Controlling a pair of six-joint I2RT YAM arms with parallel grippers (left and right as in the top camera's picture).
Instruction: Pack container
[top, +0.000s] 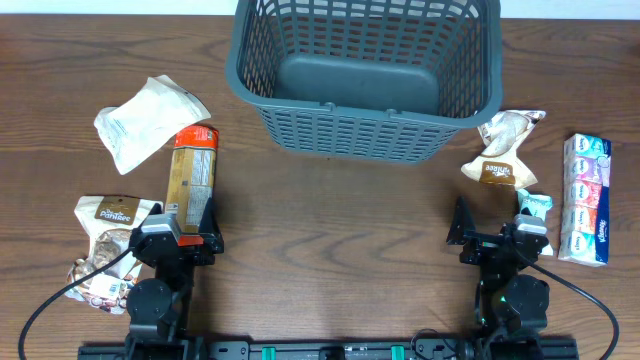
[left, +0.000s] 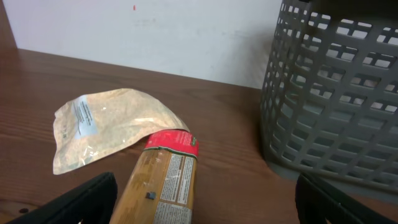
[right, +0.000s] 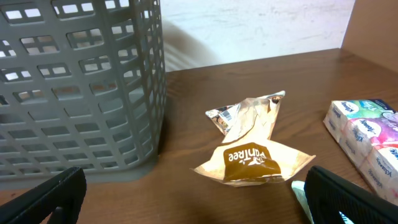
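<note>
Basket (top: 350, 135): large, dark grey plastic, with slotted lattice walls, a solid floor and a flared rectangular rim. It stands upright and open-topped at the far middle of the counter (top: 330, 230), ahead of me, its near wall facing both my wrist cameras.

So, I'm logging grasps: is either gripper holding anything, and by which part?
Nothing is held: the left gripper and the right gripper both have their jaws wide open.

A tissue pack (top: 586, 200) lies on the brown wooden table (top: 330, 220).
</note>
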